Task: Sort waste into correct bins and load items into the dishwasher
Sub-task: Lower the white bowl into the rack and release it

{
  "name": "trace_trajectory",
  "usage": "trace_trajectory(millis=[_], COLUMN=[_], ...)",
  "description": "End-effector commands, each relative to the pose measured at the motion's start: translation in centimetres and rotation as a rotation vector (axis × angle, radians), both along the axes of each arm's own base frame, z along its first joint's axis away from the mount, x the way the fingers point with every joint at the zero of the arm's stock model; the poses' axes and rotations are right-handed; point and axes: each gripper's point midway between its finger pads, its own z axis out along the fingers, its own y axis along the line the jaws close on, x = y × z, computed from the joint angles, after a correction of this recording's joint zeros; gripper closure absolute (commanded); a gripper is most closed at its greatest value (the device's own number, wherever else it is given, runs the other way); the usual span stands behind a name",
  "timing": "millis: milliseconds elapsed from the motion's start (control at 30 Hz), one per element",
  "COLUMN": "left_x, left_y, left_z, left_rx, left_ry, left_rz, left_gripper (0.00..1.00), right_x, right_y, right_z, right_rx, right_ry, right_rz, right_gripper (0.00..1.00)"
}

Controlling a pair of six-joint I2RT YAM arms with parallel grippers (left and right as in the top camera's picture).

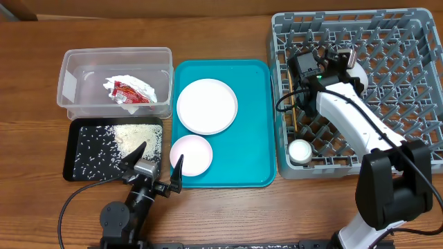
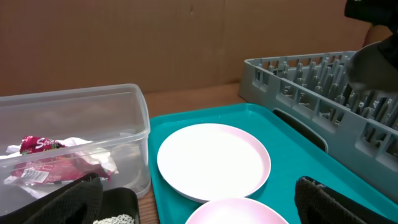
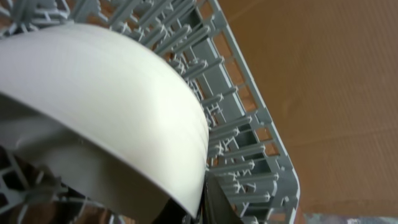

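My right gripper [image 1: 342,59] is over the far left part of the grey dish rack [image 1: 415,41] and is shut on the rim of the grey-white bowl [image 3: 106,106], which it holds tilted among the pegs. The small white cup [image 1: 300,151] stands in the rack's near left corner. My left gripper [image 1: 156,164] is open and empty, well above the table's front, just before the small pale-pink plate [image 1: 191,153]. The large white plate [image 1: 207,105] lies behind it. The napkin [image 1: 142,86] and red wrapper [image 1: 127,93] lie in the clear tub [image 1: 73,62]. Rice [image 1: 131,135] lies in the black tray [image 1: 73,166].
Both plates lie on a teal serving tray [image 1: 252,124] between the bins and the rack. A thin brown stick, perhaps the chopsticks [image 1: 295,114], lies in the rack's left side. The right arm's white link [image 1: 353,117] crosses above the rack.
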Motion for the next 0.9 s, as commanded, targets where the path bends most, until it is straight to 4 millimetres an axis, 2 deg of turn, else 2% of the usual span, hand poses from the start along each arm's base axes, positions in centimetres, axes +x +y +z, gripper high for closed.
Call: trace_trajectory(millis=[0, 233, 333, 433, 533, 633, 733, 767, 867], left_x=[0.0, 0.0, 0.0, 0.0, 0.0, 0.0, 0.0, 0.0, 0.0], left_y=[0.1, 0.1, 0.1, 0.1, 0.1, 0.1, 0.1, 0.1, 0.1], left_z=[0.1, 0.1, 0.1, 0.1, 0.1, 0.1, 0.1, 0.1, 0.1], left_rx=[0.011, 0.011, 0.011, 0.011, 0.011, 0.011, 0.011, 0.011, 0.011], left_ry=[-0.011, -0.011, -0.011, -0.011, -0.011, -0.011, -0.011, -0.011, -0.011], left_rz=[0.002, 0.002, 0.002, 0.002, 0.002, 0.002, 0.002, 0.002, 0.002], left_gripper=[0.0, 0.0, 0.0, 0.0, 0.0, 0.0, 0.0, 0.0, 0.0], right_x=[-0.8, -2.3, -3.0, -3.2, -3.0, -2.6, -2.4, -2.5, -3.1], right_y=[1.4, 2.1, 2.1, 2.4, 3.5, 5.8, 9.7, 11.1, 16.7], right_z=[-2.1, -3.7, -3.6, -2.8, -0.9, 1.7, 3.9, 4.3, 4.4], right_rx=[0.088, 0.189, 0.22, 0.248, 0.295, 0.384, 0.548, 0.61, 0.822], right_ry=[0.044, 0.109, 0.084, 0.077, 0.053, -0.001, -0.039, -0.042, 0.04], right_rz=[0.005, -0.021, -0.072, -0.09, -0.068, -0.014, 0.083, 0.117, 0.295], right_gripper=[0.94, 0.69, 0.66, 0.63, 0.61, 0.57, 0.5, 0.47, 0.46])
